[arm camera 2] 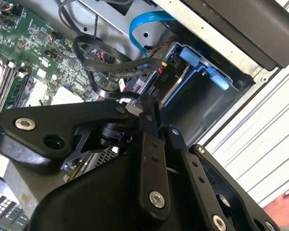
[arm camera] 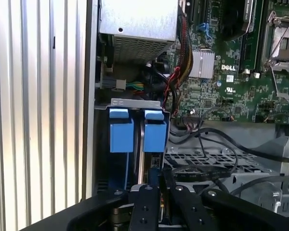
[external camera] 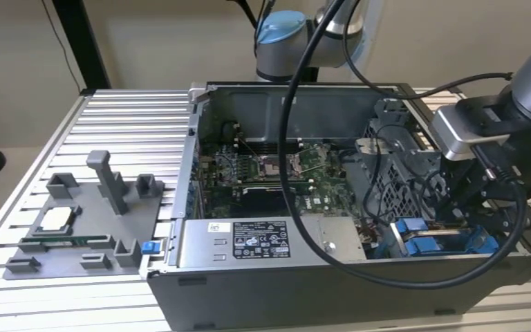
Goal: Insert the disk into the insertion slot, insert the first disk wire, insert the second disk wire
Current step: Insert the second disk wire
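Bright blue clips (arm camera: 121, 132), green motherboard (arm camera: 231, 91), grey perforated cage (arm camera: 207, 161)

The disk (arm camera: 143, 139) stood on edge inside the insertion slot (arm camera: 135, 103), low and left of centre in the first wrist view, its bright blue carrier tabs uppermost. In the exterior view, the blue rails (external camera: 431, 238) sat at lower right.

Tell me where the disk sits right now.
The disk stands on edge in the insertion slot, between its blue carrier tabs, at the computer case's near corner on the exterior view's right. The power-supply box is beside it, and the gripper is right over it.
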You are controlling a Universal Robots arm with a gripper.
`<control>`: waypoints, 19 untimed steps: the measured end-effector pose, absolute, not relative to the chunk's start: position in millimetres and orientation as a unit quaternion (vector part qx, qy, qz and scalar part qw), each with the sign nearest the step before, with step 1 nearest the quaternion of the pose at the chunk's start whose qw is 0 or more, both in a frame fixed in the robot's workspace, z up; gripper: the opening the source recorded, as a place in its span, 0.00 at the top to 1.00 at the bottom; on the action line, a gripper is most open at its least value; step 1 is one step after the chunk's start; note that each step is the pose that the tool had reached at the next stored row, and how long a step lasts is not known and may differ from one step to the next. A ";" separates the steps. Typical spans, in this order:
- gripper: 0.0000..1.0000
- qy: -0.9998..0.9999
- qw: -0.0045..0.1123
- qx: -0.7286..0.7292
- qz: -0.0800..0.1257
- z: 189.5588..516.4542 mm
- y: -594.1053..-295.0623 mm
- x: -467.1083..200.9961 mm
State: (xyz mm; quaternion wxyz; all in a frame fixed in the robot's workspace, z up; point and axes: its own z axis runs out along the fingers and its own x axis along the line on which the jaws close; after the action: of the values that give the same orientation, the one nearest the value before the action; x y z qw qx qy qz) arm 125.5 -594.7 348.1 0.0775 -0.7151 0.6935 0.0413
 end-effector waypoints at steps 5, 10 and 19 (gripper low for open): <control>1.00 0.693 0.078 -0.715 0.041 348.0 -594.7 125.4; 1.00 0.693 0.078 -0.715 0.041 350.6 -594.7 125.4; 1.00 0.693 0.078 -0.715 0.041 352.0 -594.7 125.8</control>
State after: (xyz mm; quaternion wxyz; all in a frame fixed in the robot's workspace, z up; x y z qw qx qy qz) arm 125.8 -594.7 352.0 0.0776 -0.7151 0.6935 0.0411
